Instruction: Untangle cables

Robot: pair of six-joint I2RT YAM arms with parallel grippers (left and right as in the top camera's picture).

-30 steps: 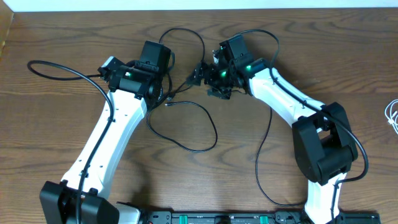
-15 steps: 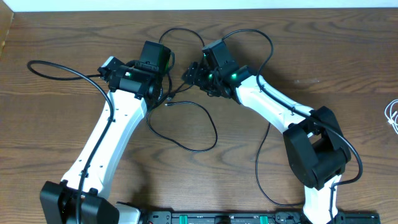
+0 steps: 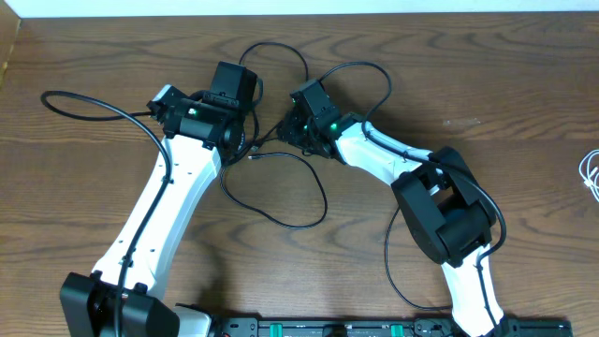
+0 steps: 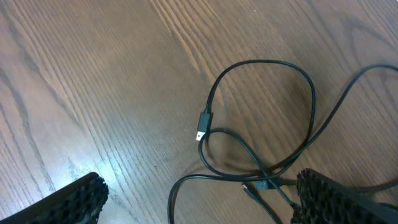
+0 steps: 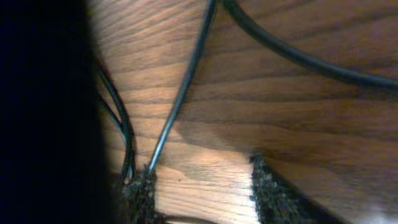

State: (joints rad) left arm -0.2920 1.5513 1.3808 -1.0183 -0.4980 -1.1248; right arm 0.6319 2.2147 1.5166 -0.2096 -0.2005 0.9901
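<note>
The black cord [image 3: 323,194] lies in loose loops mid-table, crossing itself in a small tangle between the two grippers. In the left wrist view its plug end [image 4: 202,125] and a crossing [image 4: 264,180] lie on the wood. My left gripper [image 3: 250,139] [image 4: 199,205] hovers open over that tangle, holding nothing. My right gripper [image 3: 284,127] [image 5: 205,193] sits close on the tangle's right side, jaws narrowed but apart with bare wood between them. A thin strand [image 5: 183,87] of the cord runs to its left fingertip [image 5: 142,190]. The white cord [image 3: 590,174] lies apart at the right edge.
Thicker black arm wires arc over the table: one [image 3: 89,101] behind the left arm, one [image 3: 374,73] above the right wrist and down past its base. The table's far edge [image 3: 299,15] runs along the top.
The right arm has swung left, bringing its gripper up against the tangle, and its jaws have narrowed. The left arm and cord have not visibly moved.
</note>
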